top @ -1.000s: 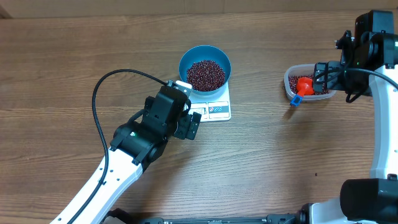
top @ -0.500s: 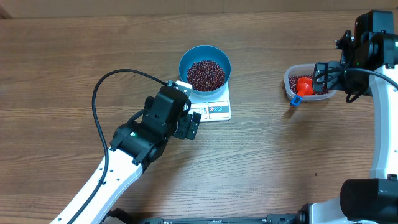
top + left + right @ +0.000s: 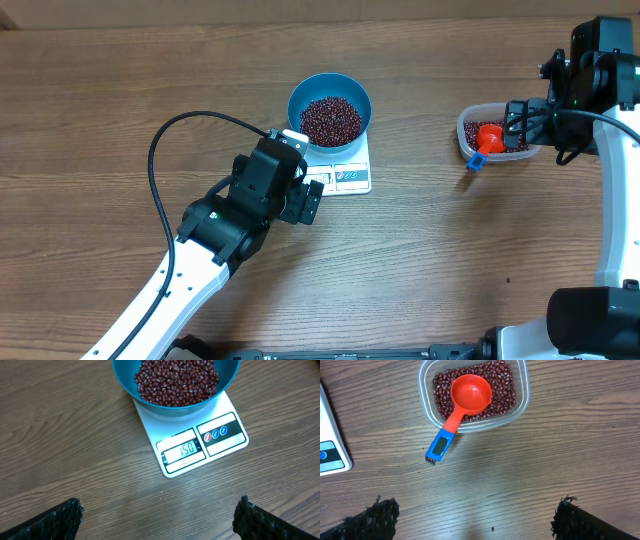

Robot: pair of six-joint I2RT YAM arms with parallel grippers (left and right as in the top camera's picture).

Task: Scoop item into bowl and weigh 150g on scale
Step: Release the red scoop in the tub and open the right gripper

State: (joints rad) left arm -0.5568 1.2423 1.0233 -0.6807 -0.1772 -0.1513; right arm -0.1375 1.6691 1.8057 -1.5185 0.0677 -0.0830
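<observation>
Upper centre of the left wrist view: blue bowl (image 3: 175, 411) heaped with red beans (image 3: 175, 377), seated on a white scale (image 3: 220, 442), with 150 on the display (image 3: 181, 450) (target seemingly met). Left end effector (image 3: 160, 520) spread wide at the bottom corners, holding nothing, above bare tabletop (image 3: 75, 435).

Upper centre of the right wrist view: red scoop (image 3: 467, 397) resting in a clear container (image 3: 522, 395) of beans. Right end effector (image 3: 470, 517) likewise wide open and empty.

Risks from here: bumping bowl or scale with a low arm, shifting the reading or spilling beans; adding another scoop and overshooting.
</observation>
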